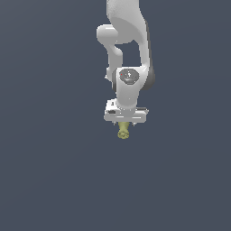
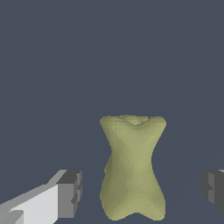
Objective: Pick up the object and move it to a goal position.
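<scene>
The object (image 2: 132,168) is a small pale olive-yellow spool-like piece with a narrow waist. In the wrist view it lies between my two fingertips with a gap on each side. One grey fingertip pad (image 2: 70,192) and the other pad (image 2: 213,189) stand apart from it. My gripper (image 2: 141,190) is open around the object and not touching it. In the exterior view the object (image 1: 123,132) shows just below the white gripper (image 1: 124,124), whose fingers are mostly hidden by the hand.
The white arm (image 1: 128,45) reaches down from the top of the exterior view. A plain dark grey-blue surface (image 1: 54,171) fills the background in both views.
</scene>
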`<move>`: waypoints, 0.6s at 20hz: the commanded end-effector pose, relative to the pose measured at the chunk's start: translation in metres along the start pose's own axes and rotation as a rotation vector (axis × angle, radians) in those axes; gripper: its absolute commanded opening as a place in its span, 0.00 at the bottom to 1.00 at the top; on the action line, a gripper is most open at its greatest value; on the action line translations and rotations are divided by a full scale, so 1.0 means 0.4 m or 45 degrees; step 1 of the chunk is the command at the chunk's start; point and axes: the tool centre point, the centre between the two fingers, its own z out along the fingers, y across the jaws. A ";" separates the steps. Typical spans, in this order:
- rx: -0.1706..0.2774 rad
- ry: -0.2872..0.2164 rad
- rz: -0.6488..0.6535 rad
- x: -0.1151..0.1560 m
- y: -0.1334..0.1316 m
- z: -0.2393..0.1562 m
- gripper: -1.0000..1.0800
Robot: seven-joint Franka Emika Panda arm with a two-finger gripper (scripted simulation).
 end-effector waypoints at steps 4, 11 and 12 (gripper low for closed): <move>0.000 0.000 0.001 -0.004 0.000 0.062 0.96; 0.000 0.001 0.003 -0.002 0.000 0.108 0.96; 0.000 0.001 0.003 -0.002 0.000 0.108 0.96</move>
